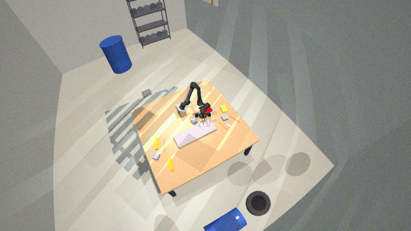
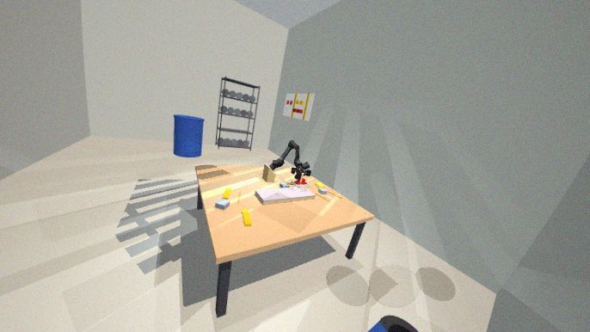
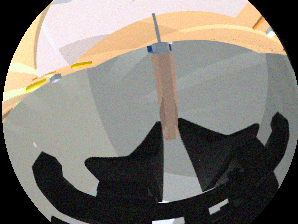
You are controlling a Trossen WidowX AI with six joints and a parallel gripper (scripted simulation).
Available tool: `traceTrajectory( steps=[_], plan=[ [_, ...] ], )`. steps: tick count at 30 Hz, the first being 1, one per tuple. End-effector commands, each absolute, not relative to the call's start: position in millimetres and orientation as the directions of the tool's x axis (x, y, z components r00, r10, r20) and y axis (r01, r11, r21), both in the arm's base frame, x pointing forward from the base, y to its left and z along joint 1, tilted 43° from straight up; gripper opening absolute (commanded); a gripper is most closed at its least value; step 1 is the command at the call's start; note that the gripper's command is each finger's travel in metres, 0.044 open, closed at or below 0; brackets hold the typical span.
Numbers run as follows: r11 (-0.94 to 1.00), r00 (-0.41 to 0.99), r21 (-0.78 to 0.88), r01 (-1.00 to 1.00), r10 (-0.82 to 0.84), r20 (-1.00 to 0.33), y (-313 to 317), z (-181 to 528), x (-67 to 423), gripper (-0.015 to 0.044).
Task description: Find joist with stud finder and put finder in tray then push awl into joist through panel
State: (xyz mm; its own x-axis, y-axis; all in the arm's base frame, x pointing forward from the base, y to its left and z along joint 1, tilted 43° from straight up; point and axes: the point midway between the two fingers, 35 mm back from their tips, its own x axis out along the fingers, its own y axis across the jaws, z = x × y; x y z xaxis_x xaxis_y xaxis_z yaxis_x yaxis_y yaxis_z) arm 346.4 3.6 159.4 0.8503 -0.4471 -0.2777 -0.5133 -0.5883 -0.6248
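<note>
My gripper [image 1: 203, 118] [image 3: 169, 123] is shut on the awl [image 3: 167, 90] by its brown handle. In the wrist view its grey collar and thin metal shaft point away from the fingers. The pale pink floor panel [image 1: 195, 134] [image 2: 285, 195] [image 3: 110, 20] lies on the table. My gripper is above the table near the back right part of the panel; the gap between awl tip and panel cannot be told. The red stud finder [image 1: 208, 111] [image 2: 301, 182] lies in the white-rimmed tray behind the panel, partly hidden by the arm. The joist is hidden, and no hole can be made out.
A tan upright block [image 1: 181, 112] [image 2: 268, 174] stands left of the gripper. A grey block [image 1: 193, 121] lies behind the panel, another [image 1: 224, 117] to its right. A yellow block [image 1: 224, 108] and orange sticks lie right; yellow bars [image 1: 156, 143] [image 1: 171, 164] and a grey block [image 1: 156, 156] lie left.
</note>
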Motion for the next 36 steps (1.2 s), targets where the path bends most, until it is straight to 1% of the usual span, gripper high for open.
traceTrajectory(
  steps=[1,36],
  plan=[
    [-0.612,0.877,-0.642,-0.461,-0.425,-0.225,13,171,342,0.0000],
    [-0.611,0.877,-0.643,-0.462,-0.424,-0.226,26,157,345,0.0000]
  ],
)
